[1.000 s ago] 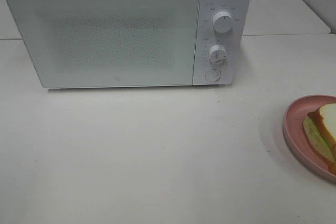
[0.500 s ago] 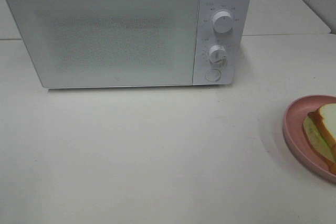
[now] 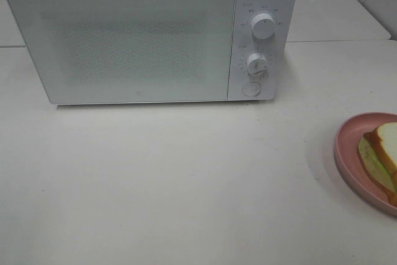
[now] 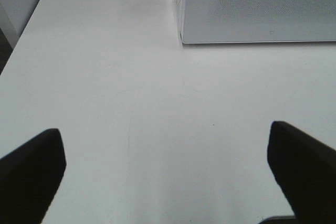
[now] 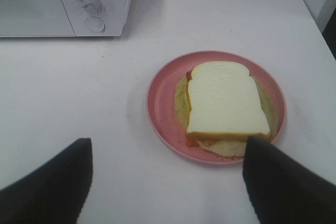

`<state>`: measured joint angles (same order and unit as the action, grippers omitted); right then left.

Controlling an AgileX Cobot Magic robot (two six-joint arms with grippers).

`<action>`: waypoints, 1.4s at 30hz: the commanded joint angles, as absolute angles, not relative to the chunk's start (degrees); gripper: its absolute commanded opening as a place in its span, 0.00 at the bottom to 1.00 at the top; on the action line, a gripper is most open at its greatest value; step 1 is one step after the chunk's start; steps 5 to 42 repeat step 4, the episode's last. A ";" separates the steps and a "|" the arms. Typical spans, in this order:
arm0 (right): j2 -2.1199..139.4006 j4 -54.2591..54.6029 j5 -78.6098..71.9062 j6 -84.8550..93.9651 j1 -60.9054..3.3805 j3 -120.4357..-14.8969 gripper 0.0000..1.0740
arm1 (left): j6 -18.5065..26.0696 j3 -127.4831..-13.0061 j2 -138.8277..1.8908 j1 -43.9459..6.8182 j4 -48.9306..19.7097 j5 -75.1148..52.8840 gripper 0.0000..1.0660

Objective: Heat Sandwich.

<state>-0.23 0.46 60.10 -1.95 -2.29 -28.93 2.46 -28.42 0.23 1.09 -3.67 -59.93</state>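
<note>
The sandwich [image 5: 227, 100], white bread with an orange-brown crust and pale yellow-green filling, lies on a round pink plate [image 5: 160, 103]. In the exterior high view the sandwich [image 3: 381, 153] and plate [image 3: 347, 147] are cut off by the right edge. A white microwave [image 3: 149, 35] with its door shut stands at the back of the table. My right gripper [image 5: 165, 179] hangs open just short of the plate, nothing between its fingers. My left gripper [image 4: 165, 169] stands open over bare table in front of the microwave [image 4: 257, 6]. Neither arm shows in the exterior high view.
The microwave has two knobs [image 3: 263, 26] and a round button [image 3: 250, 89] on its right panel. A white table [image 3: 186, 184] carries everything; a second table surface lies behind it. The table's left edge [image 4: 21, 35] shows in the left wrist view.
</note>
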 commanded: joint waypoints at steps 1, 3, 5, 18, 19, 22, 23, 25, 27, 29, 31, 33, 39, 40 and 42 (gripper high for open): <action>-1.38 0.57 59.42 -1.66 -1.78 -28.93 0.71 | 2.41 -28.25 1.72 1.09 -3.95 -59.36 0.94; -1.38 0.57 59.42 -1.66 -1.78 -28.93 0.71 | 2.41 -28.25 1.72 1.09 -3.95 -59.36 0.94; -1.38 0.57 59.42 -1.66 -1.78 -28.93 0.71 | 2.41 -28.25 1.72 1.09 -3.95 -59.36 0.94; -1.38 0.57 59.42 -1.66 -1.78 -28.93 0.71 | 2.41 -28.25 1.72 1.09 -3.95 -59.36 0.94; -1.38 0.57 59.42 -1.66 -1.78 -28.93 0.71 | 2.41 -28.25 1.72 1.09 -3.95 -59.36 0.94; -1.38 0.57 59.42 -1.66 -1.78 -28.93 0.71 | 2.41 -28.25 1.72 1.09 -3.95 -59.36 0.94; -1.38 0.57 59.42 -1.66 -1.78 -28.93 0.71 | 2.41 -28.25 1.72 1.09 -3.95 -59.36 0.94; -1.38 0.57 59.42 -1.66 -1.78 -28.93 0.71 | 2.41 -28.25 1.72 1.09 -3.95 -59.36 0.94; -1.38 0.57 59.42 -1.66 -1.78 -28.93 0.71 | 2.41 -28.25 1.72 1.09 -3.95 -59.36 0.94; -1.38 0.57 59.42 -1.66 -1.78 -28.93 0.71 | 2.41 -28.25 1.72 1.09 -3.95 -59.36 0.94; -1.38 0.57 59.42 -1.66 -1.78 -28.93 0.71 | 2.41 -28.25 1.72 1.09 -3.95 -59.36 0.94; -1.38 0.57 59.42 -1.66 -1.78 -28.93 0.71 | 2.41 -28.25 1.72 1.09 -3.95 -59.36 0.94; -1.38 0.57 59.42 -1.66 -1.78 -28.93 0.71 | 2.41 -28.25 1.72 1.09 -3.95 -59.36 0.94; -1.38 0.57 59.42 -1.66 -1.78 -28.93 0.71 | 2.41 -28.25 1.72 1.09 -3.95 -59.36 0.94; -1.38 0.57 59.42 -1.66 -1.78 -28.93 0.71 | 2.41 -28.25 1.72 1.09 -3.95 -59.36 0.94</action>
